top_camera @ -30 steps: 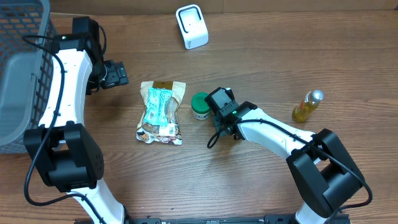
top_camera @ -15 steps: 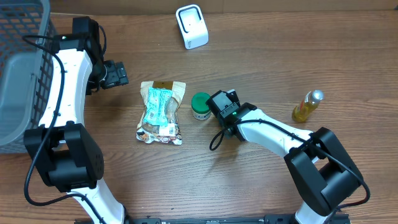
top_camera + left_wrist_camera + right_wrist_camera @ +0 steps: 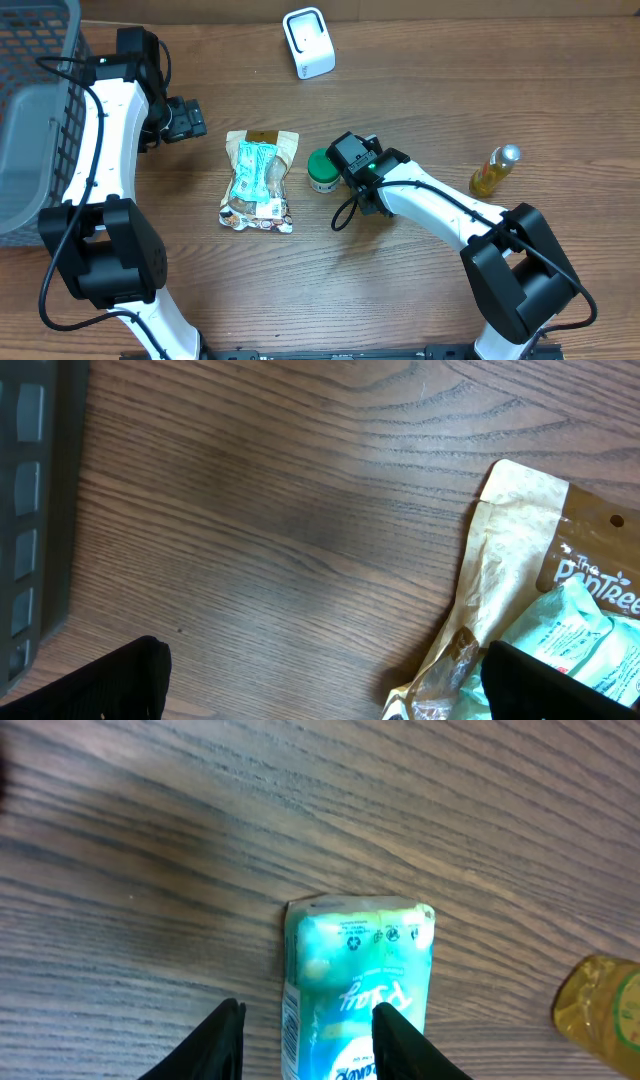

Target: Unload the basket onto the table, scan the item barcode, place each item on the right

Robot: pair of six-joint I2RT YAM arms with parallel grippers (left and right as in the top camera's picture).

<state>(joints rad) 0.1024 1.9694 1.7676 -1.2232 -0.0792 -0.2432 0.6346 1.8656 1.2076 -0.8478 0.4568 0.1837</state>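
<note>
Teal-white green-capped container [image 3: 321, 171] — mid-table; white scanner [image 3: 308, 42] — far edge.

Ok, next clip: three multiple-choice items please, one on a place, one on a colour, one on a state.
1. The white scanner stands: A at the far edge of the table B at the near edge C in the middle.
2. The small central container has a top that is: A red B green C black.
3. The left gripper has its fingers: A shut B wide apart C half shut.
Answers: A, it sits at the top of the overhead view; B, green shows from above; B, the tips sit at opposite corners of the left wrist view.
</note>
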